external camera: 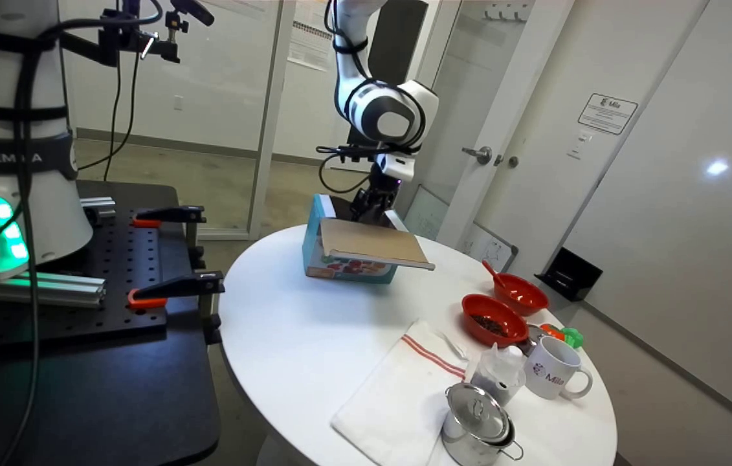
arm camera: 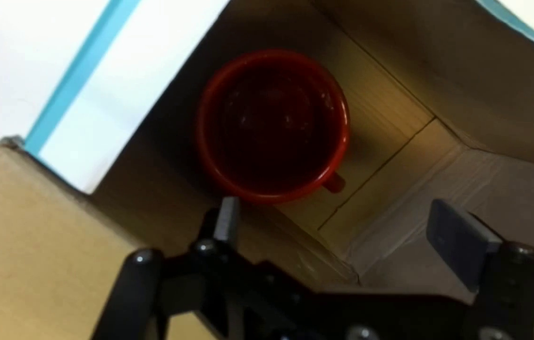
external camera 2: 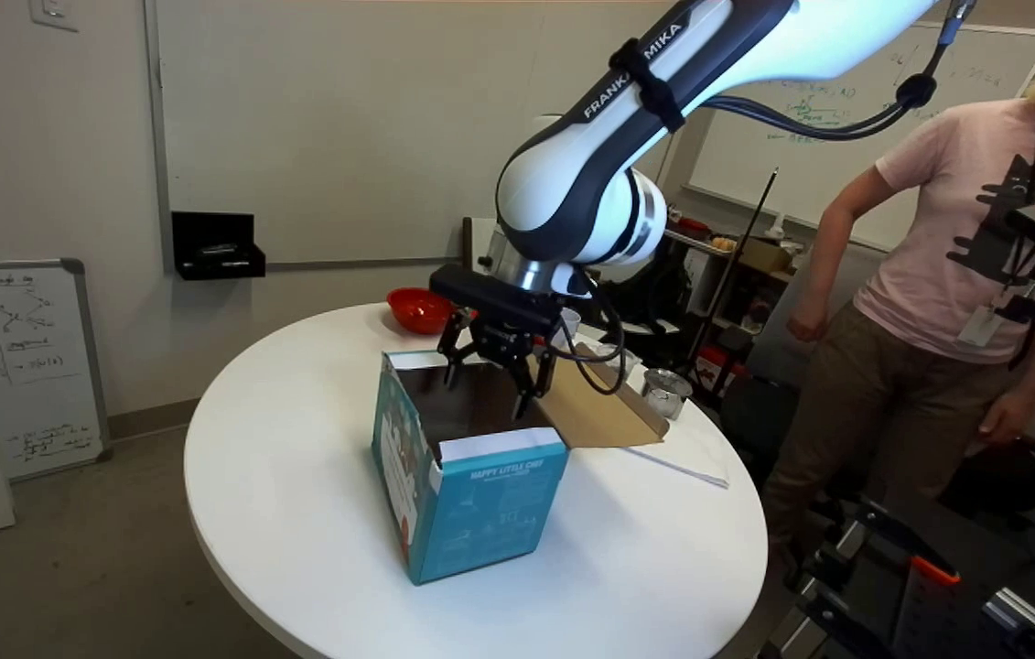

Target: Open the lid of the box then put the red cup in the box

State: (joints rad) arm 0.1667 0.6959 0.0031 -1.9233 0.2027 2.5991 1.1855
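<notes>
Hanging at the mouth of the box (external camera 2: 490, 517), the gripper (external camera 2: 486, 394) holds its jaws apart, empty; the red cup (arm camera: 274, 127) sits upright inside, deeper and outside their gap — so lifting straight up should leave it there.

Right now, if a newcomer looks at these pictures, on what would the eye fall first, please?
Probably the teal-blue box on the round white table, its lid folded open and the open gripper at its mouth. Next, in the wrist view, the glossy red cup sits upright inside the box. In an exterior view, the person in a pink shirt at the picture's right may also draw attention.
</notes>
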